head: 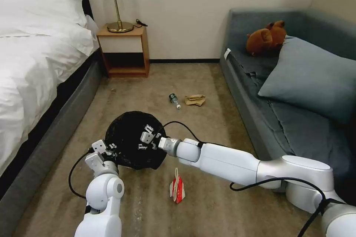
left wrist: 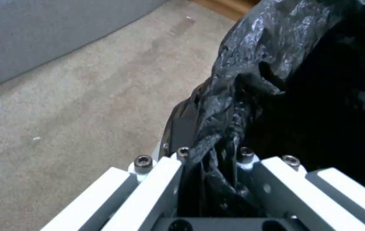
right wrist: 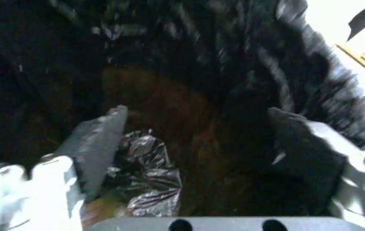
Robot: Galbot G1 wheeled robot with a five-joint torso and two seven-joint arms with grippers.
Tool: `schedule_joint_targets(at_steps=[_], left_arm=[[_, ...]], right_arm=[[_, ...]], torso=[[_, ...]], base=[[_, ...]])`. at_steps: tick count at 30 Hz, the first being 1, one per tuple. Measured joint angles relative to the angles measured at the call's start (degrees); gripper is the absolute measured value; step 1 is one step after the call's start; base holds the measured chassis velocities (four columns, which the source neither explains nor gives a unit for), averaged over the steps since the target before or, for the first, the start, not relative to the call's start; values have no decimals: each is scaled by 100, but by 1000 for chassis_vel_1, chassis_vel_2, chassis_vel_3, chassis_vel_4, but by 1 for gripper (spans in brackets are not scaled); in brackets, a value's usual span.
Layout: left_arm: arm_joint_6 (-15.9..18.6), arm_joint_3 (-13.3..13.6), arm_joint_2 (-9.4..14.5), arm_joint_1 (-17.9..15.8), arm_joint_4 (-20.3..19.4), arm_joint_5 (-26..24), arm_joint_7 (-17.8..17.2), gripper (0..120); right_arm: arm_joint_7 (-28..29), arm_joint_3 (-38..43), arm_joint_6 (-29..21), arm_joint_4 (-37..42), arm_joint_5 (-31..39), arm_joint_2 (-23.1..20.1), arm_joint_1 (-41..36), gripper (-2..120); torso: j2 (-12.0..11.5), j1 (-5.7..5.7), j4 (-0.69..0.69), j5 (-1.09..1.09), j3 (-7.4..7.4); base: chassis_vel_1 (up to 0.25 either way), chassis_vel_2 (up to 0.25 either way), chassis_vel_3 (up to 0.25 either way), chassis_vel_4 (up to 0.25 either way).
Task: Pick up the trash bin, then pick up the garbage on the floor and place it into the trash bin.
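The trash bin (head: 128,144) is lined with a crinkled black bag, and its mouth faces up toward me. My left gripper (head: 106,149) is shut on the near left rim, with the bag liner (left wrist: 233,106) bunched between its fingers (left wrist: 165,179). My right gripper (head: 147,139) hangs open over the bin's mouth. Its fingers (right wrist: 99,141) are spread wide inside the black liner (right wrist: 148,166) with nothing between them. Garbage lies on the carpet: a red-and-white packet (head: 177,190) just right of the bin, and farther off a small bottle (head: 174,100) and crumpled tan paper (head: 195,99).
A white bed (head: 33,55) runs along the left and a grey sofa (head: 296,118) along the right, carrying a pillow and a brown plush toy (head: 266,38). A wooden nightstand (head: 124,50) with a lamp stands at the far wall. Carpet lies open between them.
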Motion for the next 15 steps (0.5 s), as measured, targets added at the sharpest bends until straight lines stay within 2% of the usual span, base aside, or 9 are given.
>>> schedule_joint_targets(at_steps=[1, 4, 9, 12, 15], left_arm=[[-5, -30, 0, -1, 21, -2, 0, 2], [-8, -79, 7, 0, 26, -15, 0, 2], [-9, -180, 25, 22, 25, -37, 1, 2], [-9, -334, 41, 48, 22, -82, -2, 2], [-9, -442, 92, 52, 1, -177, -9, 2]], right_arm=[[32, 31, -47, 154, 60, -31, 17, 96], [84, 71, -107, 361, 138, -71, 50, 100], [194, 146, -251, 692, 270, -143, 126, 100], [276, 235, -378, 925, 351, -213, 187, 100], [381, 517, -555, 1277, 404, -515, 177, 100]], torso=[[0, 0, 0, 0, 0], [0, 0, 0, 0, 0], [0, 0, 0, 0, 0], [0, 0, 2, 0, 0], [0, 0, 2, 0, 0]], base=[[0, 0, 0, 0], [0, 0, 0, 0], [0, 0, 0, 0], [0, 0, 0, 0], [0, 0, 0, 0]])
